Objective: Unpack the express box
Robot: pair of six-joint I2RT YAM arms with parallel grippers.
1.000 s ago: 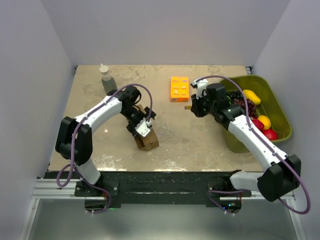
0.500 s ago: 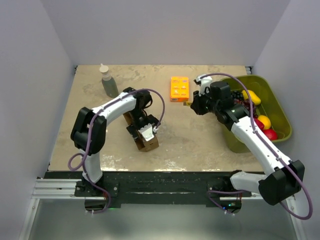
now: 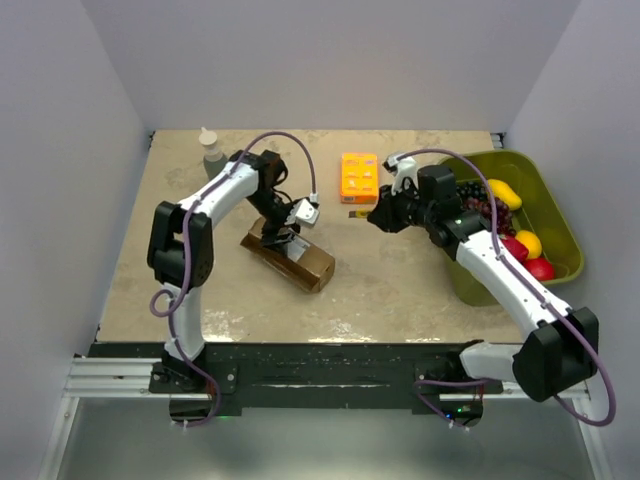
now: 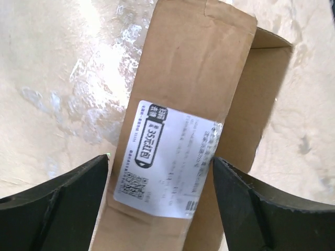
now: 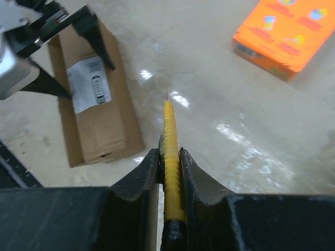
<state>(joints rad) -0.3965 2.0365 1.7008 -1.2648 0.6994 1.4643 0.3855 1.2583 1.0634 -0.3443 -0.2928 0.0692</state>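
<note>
The express box (image 3: 305,265), a brown carton with a white label (image 4: 167,162), lies flat on the table at centre left. One end flap stands open. My left gripper (image 3: 287,238) hovers over its labelled end. In the left wrist view the gripper (image 4: 161,159) is open, with its fingers (image 4: 57,209) straddling the box's width. My right gripper (image 3: 378,216) is shut on a thin yellow tool (image 5: 167,130). The tool's tip points left toward the box (image 5: 97,99) and stays well short of it.
A bright orange flat box (image 3: 359,177) lies behind the right gripper and also shows in the right wrist view (image 5: 285,31). A bottle (image 3: 213,160) stands at the back left. A green bin (image 3: 530,160) of fruit sits at the right edge.
The express box lay more front to back at the left gripper. It now lies more slantwise on the table with the jaws open around it. The right gripper has shifted slightly left with the tool.
</note>
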